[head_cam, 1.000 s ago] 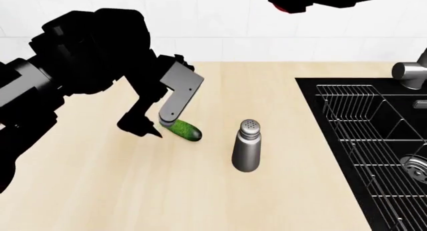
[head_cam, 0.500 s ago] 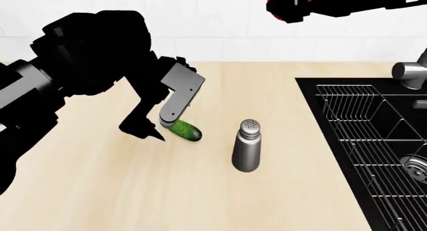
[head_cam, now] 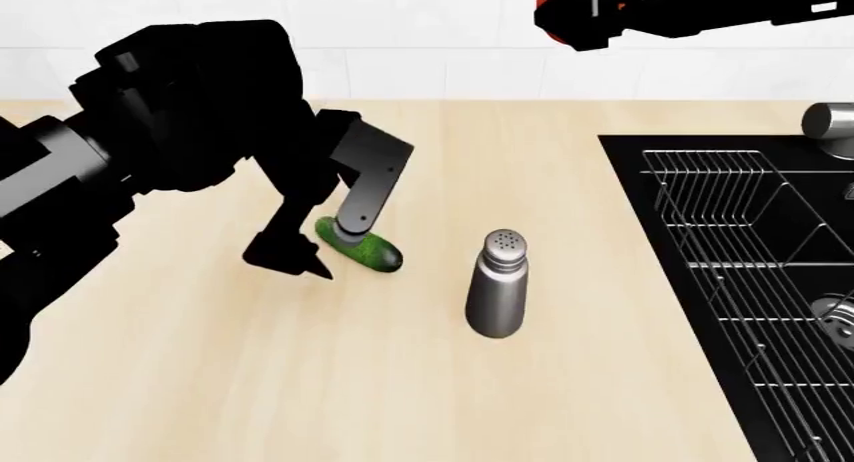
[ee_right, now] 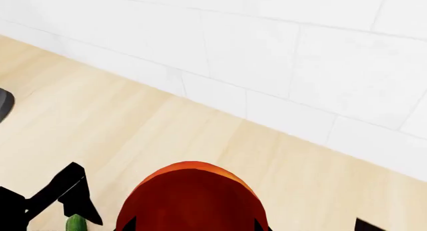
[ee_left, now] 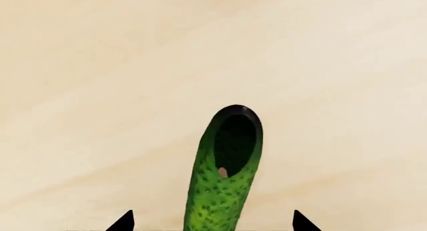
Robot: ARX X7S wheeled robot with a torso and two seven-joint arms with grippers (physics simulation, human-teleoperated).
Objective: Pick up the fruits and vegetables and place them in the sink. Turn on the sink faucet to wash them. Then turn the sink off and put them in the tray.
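In the left wrist view there is one cucumber, dark green and bumpy with a darker blunt end, lying on the pale wooden counter; the left gripper shows only as two black fingertips, spread apart on either side of it, not touching it. The head view counts one cucumber, one steel shaker standing upright just beside it, one black sink with a wire rack, and part of the faucet at the sink's far corner. The left gripper straddles the cucumber's near end. Against half a second ago, the counter things sit slightly higher and the cucumber shows more fully. The right wrist view shows one round red-orange fruit between the right gripper's jaws, apparently pinched, held above the counter near the white tiled wall.
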